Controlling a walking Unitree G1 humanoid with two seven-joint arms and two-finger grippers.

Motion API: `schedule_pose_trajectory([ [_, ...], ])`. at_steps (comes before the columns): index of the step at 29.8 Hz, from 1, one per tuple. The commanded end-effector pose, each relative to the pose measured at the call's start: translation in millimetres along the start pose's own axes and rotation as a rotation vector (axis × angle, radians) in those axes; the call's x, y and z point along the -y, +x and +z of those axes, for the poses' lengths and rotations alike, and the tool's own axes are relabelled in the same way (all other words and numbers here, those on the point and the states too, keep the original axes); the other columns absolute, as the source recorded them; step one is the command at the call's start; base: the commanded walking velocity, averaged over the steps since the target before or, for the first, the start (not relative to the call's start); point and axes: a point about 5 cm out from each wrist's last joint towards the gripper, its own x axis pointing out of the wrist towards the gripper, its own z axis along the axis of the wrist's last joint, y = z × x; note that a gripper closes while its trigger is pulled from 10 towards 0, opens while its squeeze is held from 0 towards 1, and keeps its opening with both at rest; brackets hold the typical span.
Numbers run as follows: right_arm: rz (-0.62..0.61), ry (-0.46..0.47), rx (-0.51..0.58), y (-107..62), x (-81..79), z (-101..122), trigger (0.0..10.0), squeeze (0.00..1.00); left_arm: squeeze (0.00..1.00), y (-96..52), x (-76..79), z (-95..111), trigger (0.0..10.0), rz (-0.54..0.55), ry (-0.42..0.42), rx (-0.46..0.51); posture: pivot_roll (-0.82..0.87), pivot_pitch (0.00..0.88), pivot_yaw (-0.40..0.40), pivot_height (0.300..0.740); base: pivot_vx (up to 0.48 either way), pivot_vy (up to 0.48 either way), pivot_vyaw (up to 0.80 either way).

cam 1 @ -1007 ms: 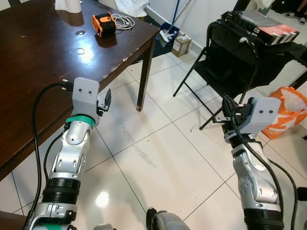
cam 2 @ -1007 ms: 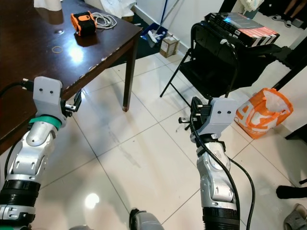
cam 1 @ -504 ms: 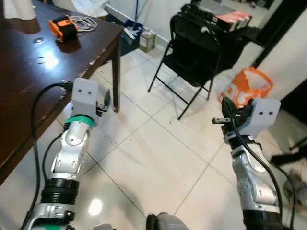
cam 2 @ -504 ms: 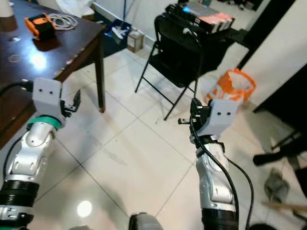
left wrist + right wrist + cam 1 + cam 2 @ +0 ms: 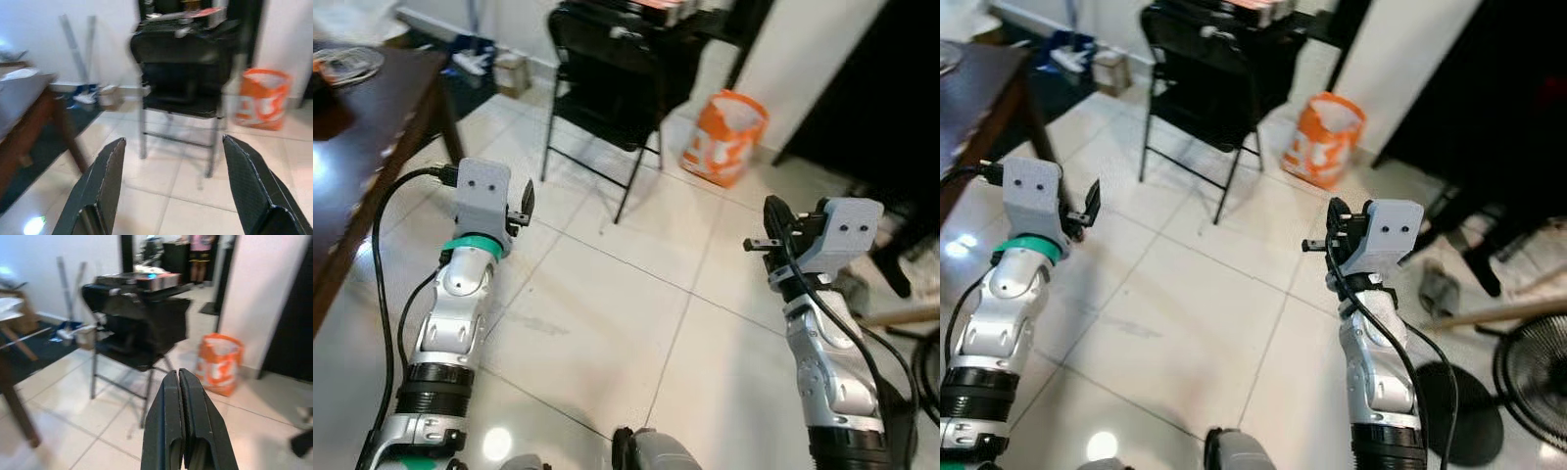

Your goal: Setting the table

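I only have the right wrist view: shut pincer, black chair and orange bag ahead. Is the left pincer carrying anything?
Observer: No. The left pincer is open, with nothing between its fingers.
Operator: Where's the table?
Observer: The dark table is off to the robot's left, beside the left arm.
Operator: Anything on the floor to my right?
Observer: A fan stands on the tiles right of the right pincer.

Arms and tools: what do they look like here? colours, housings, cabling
Both arms are silver metal with black ribbed collars low down. The left arm has a green band below a grey boxy wrist housing with two small dots; the right arm carries the same housing. Thick black cables loop alongside each arm. The left tool and right tool each have two long black fingers.
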Motion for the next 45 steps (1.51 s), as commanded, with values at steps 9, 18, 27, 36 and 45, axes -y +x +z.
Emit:
schedule_pose_trajectory([
  [9, -0.01, -0.003, -0.014, -0.8, 3.1, -2, 10.0, 0.0, 0.0, -1.3, 1.8, -6, 10.0, -0.006, -0.005, -0.019, 0.08, 0.0, -0.041, 0.74, 0.0, 0.0, -0.53],
  [18, -0.007, -0.006, -0.011, -0.4, 3.0, -1, 10.0, 0.0, 0.0, -0.6, 2.4, -6, 10.0, -0.007, -0.006, -0.019, 0.07, 0.0, -0.04, 0.74, 0.0, 0.0, -0.44],
  [27, -0.014, -0.009, -0.007, -0.1, 4.0, -1, 10.0, 0.0, 0.0, 1.8, 10.4, -6, 10.0, -0.028, -0.016, -0.015, 0.07, 0.0, -0.027, 0.74, 0.0, 0.0, -0.44],
  [36, -0.057, 0.006, 0.009, -3.6, 3.3, -2, 10.0, 0.0, 0.0, 12.9, 20.8, 4, 10.0, -0.091, -0.01, 0.009, 0.06, 0.0, 0.027, 0.74, 0.0, 0.0, -0.09],
  [45, -0.095, 0.014, 0.017, -9.2, 5.3, -4, 10.0, 0.0, 0.0, 19.4, 21.3, 8, 10.0, -0.123, 0.005, 0.015, 0.05, 0.0, 0.064, 0.74, 0.0, 0.0, -0.62],
])
